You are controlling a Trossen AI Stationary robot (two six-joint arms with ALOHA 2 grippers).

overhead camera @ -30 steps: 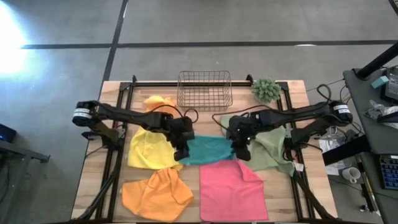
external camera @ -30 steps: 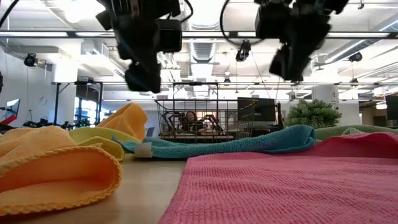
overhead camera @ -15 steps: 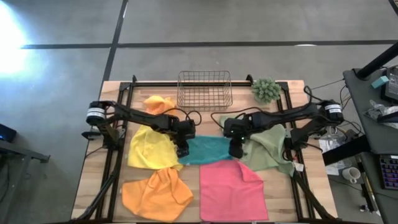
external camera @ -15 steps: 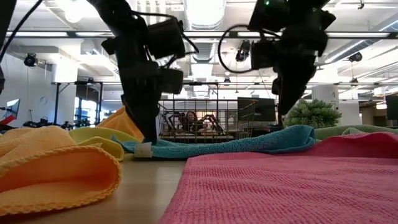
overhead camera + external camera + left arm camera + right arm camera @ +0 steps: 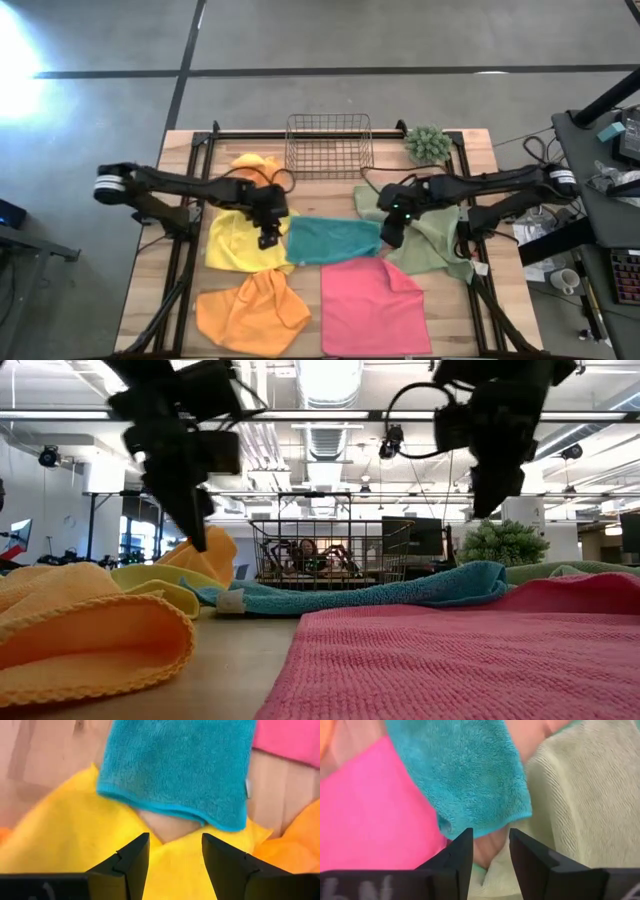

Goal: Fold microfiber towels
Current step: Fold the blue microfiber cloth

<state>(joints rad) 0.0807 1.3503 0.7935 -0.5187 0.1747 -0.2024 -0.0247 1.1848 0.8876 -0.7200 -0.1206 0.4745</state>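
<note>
The teal towel (image 5: 335, 240) lies folded in a flat rectangle at the table's middle. Its left edge rests on the yellow towel (image 5: 238, 238) and its right end beside the olive green towel (image 5: 432, 235). My left gripper (image 5: 266, 238) hangs open and empty above the yellow towel, just left of the teal towel (image 5: 175, 770). My right gripper (image 5: 390, 238) hangs open and empty above the teal towel's right end (image 5: 465, 780), at the olive towel's edge (image 5: 585, 795). In the low view both grippers, left (image 5: 197, 535) and right (image 5: 487, 505), are clear above the cloths.
The pink towel (image 5: 372, 305) lies spread at the near middle, one orange towel (image 5: 250, 312) bunched at the near left, and another orange towel (image 5: 255, 165) at the far left. A wire basket (image 5: 330, 145) and a small green plant (image 5: 428, 145) stand along the far edge.
Both grippers dropped to the teal towel's two ends, then rose again. My left gripper has gone toward the table's left edge, over the yellow towel. My right gripper has gone toward the right edge. The teal towel stays lying flat on the table.
</note>
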